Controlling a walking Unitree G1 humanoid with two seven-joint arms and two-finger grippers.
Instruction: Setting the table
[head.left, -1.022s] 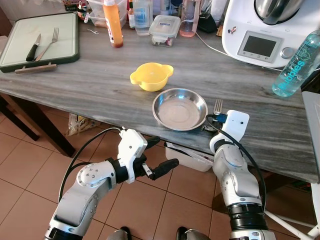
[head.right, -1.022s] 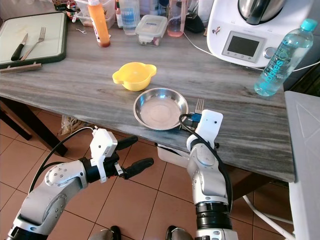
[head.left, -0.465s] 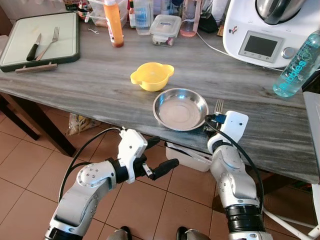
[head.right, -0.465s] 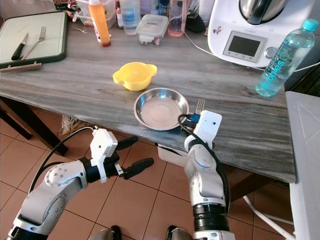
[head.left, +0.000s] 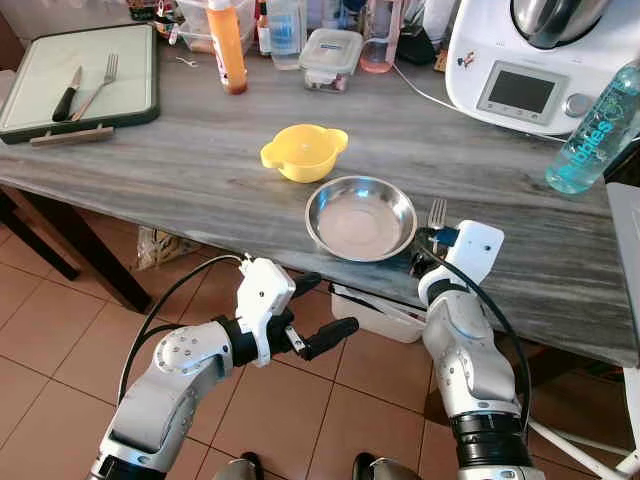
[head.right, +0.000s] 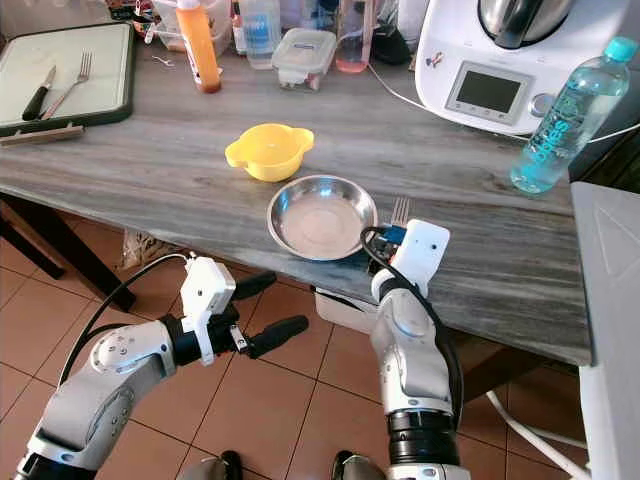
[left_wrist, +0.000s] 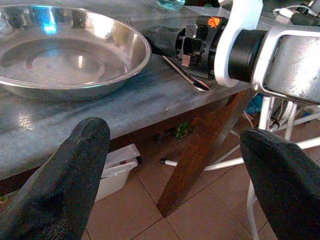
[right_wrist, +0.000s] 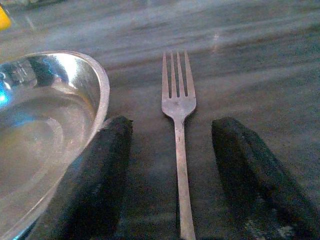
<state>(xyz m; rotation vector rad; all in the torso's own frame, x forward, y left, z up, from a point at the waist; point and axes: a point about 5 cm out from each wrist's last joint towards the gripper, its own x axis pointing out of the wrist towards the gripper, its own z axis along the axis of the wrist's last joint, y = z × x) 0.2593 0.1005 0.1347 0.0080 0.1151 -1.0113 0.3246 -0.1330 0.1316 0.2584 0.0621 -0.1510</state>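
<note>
Two pieces are set near the table (head.left: 150, 170) edge in the head views: a steel plate (head.left: 360, 217) with a fork (head.left: 436, 212) just beside it on the right. A yellow bowl (head.left: 303, 152) sits behind; another fork (head.left: 98, 87) and a knife (head.left: 67, 94) wait on the far tray (head.left: 25, 125).

From the left wrist, the left gripper (left_wrist: 165, 175) hangs spread in front of the table.

From the right wrist, the right gripper (right_wrist: 172, 175) straddles the fork handle, fingers (right_wrist: 107, 165) apart, probably released. The knife seemingly remains unplaced.

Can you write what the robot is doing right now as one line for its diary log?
task: setting table | right gripper: open, fingers either side of fork lying on table beside plate | left gripper: open, idle in front of table edge
</note>
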